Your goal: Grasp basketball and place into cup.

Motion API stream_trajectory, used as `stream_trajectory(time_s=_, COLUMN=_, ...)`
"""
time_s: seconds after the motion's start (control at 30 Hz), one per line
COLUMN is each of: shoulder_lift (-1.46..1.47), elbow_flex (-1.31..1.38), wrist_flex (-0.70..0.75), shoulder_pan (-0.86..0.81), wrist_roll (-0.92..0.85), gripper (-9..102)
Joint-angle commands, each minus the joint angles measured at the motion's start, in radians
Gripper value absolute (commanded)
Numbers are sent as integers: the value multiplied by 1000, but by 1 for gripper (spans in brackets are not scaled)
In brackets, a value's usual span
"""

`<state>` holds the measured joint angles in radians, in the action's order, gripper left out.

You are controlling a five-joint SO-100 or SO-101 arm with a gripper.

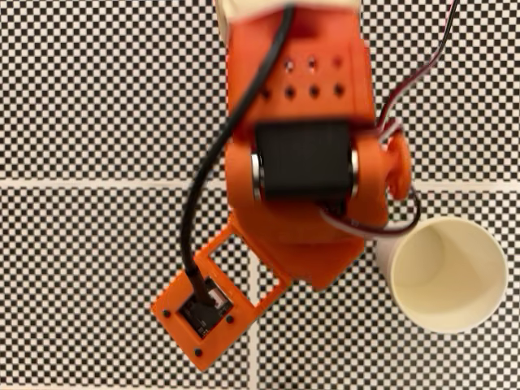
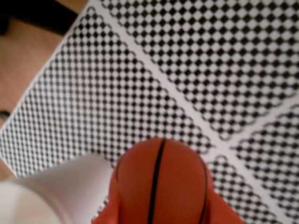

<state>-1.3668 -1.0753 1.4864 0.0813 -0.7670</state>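
Orange: 1 basketball [image 2: 161,184]; white: 1 cup [image 1: 448,275].

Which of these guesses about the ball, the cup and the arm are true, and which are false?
1. The basketball is held in the end effector. True.
2. The cup lies tipped on its side. False: in the fixed view it stands upright, mouth open.
3. The ball is already inside the cup. False: the cup is empty in the fixed view; the wrist view shows the ball beside it.
4. The surface is a black-and-white checkered mat. True.
5. The arm is blue. False: it is orange.
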Motion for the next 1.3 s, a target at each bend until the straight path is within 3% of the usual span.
stream_trajectory(time_s=0.0, shoulder_lift=-103, elbow_flex=15, wrist_flex=48, shoulder_pan=2, wrist_roll=-86, gripper=13)
stream_trajectory(time_s=0.2, shoulder_lift=-216, elbow_flex=28, wrist_flex=121, shoulder_pan=9, wrist_roll=-295, gripper=13)
stream_trajectory(time_s=0.5, shoulder_lift=-305, elbow_flex=67, wrist_flex=176, shoulder_pan=75, wrist_roll=-468, gripper=13)
stream_trajectory(time_s=1.27, shoulder_lift=-221, elbow_flex=281, wrist_flex=161, shoulder_pan=428, wrist_roll=-419, gripper=18)
